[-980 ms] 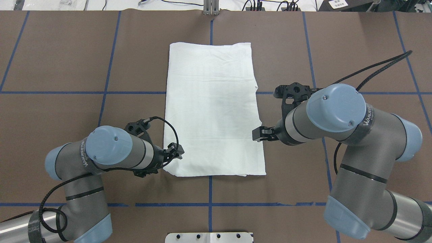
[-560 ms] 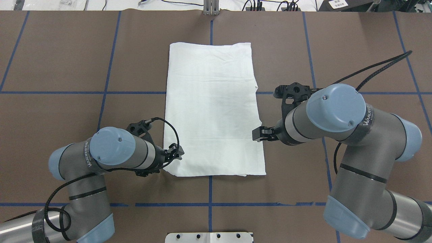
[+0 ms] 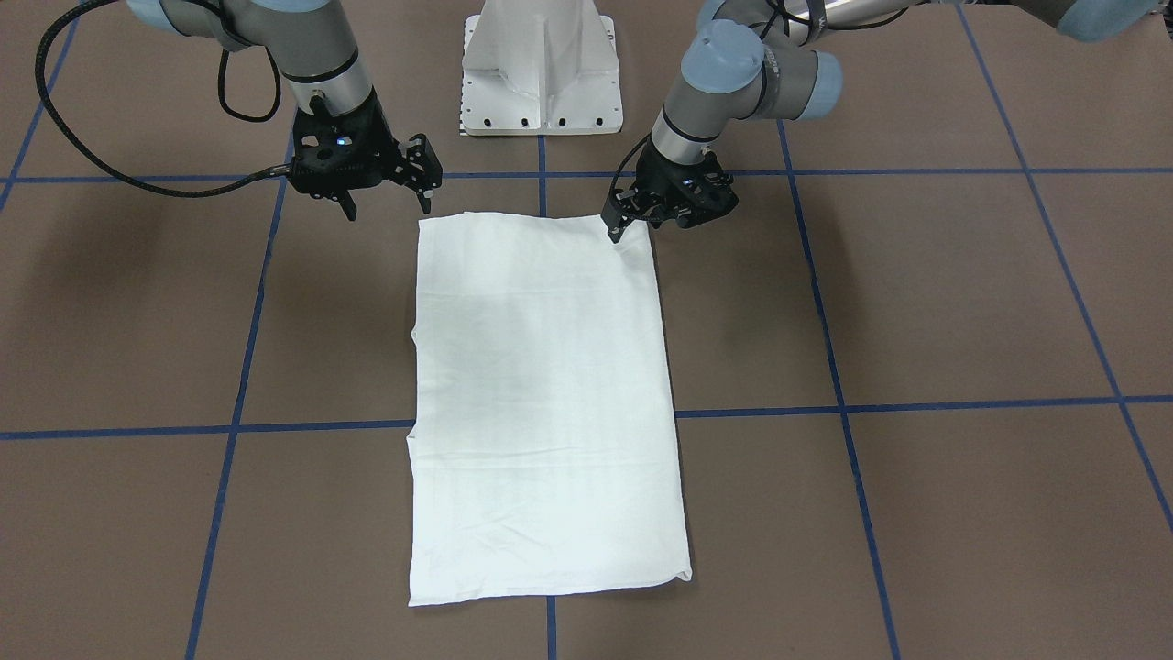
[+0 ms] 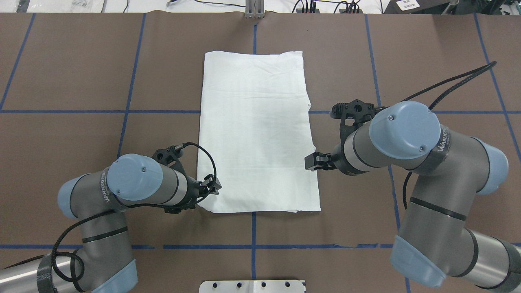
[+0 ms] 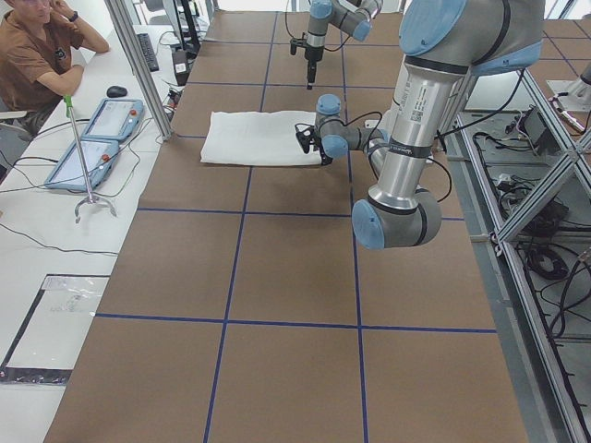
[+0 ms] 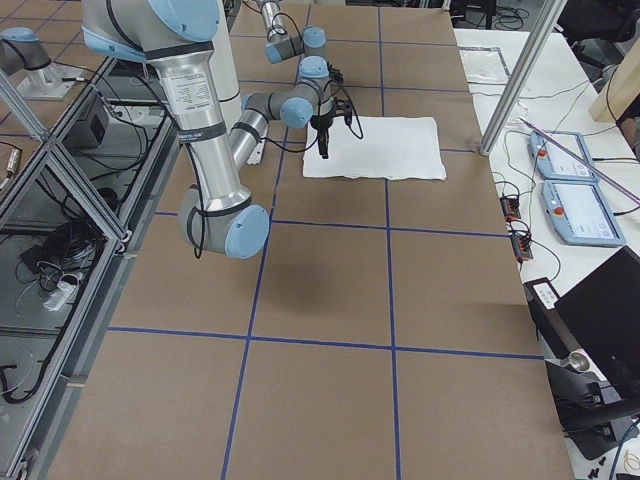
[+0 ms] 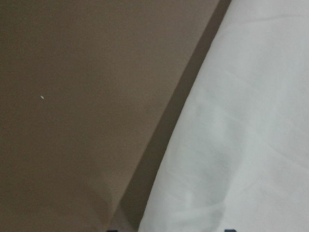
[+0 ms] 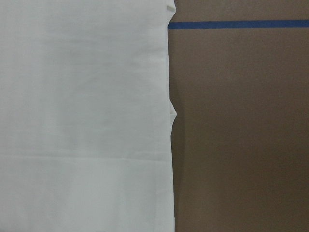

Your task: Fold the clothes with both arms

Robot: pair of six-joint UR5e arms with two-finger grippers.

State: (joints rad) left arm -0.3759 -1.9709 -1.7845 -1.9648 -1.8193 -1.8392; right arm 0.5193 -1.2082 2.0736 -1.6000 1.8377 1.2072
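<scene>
Across the table (image 4: 81,162) lies the T-shirt (image 4: 254,130), folded rectangular, plain white.

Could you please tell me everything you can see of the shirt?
The shirt is plain white cloth, folded into a long rectangle lying flat on the brown table, with faint creases and a small notch on its right edge. No print or collar shows. The left gripper is at its near left corner; the right gripper hangs by its right edge.
</scene>
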